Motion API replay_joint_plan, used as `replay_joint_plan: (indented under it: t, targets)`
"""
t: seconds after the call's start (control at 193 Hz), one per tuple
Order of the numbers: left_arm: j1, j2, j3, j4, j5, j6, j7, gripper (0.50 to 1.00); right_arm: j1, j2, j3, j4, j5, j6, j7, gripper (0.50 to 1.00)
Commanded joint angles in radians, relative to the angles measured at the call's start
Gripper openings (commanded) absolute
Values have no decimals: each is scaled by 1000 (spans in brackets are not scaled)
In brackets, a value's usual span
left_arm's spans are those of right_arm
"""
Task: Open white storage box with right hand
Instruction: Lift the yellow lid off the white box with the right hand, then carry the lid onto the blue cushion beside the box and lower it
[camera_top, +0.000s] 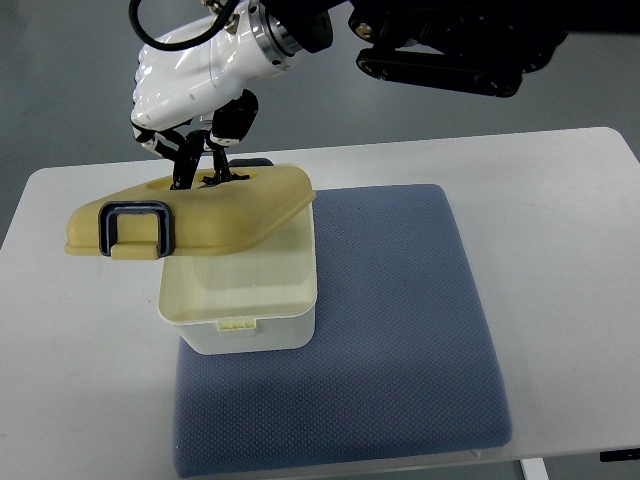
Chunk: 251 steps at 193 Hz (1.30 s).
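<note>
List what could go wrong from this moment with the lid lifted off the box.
1. The hand pinches the lid only at the middle of its top, so the lid reaches out to both sides; it could tilt or slip out of the fingers.
2. The lid's right end still overlaps the box; a sideways pull might catch the rim and drag the box across the blue mat.

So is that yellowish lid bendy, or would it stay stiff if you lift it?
Probably stiff: the lid holds its flat shape while the hand lifts it only near its middle, hanging out past the box. It also looks fairly light, since thin fingers carry it. It might slip, as the plastic looks smooth.
</note>
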Motion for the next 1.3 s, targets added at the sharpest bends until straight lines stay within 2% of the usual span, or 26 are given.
replay_joint_plan:
  t: [0.0,0.207,0.47,0.837,1.292]
  targets:
    - [0,0,0,0,0,0,0,1000,32,-39,-5,0,14,2,0,500]
    - [0,0,0,0,0,0,0,1000,90,-114,-7,0,23,8,0,500]
    - [0,0,0,0,0,0,0,1000,64,-198,-14,2,9,28,0,500]
    - [0,0,0,0,0,0,0,1000,-143,-344,-17,-12,-120,27,0,500]
    - [0,0,0,0,0,0,0,1000,-317,-419,-16,-31,-276,17,0,500]
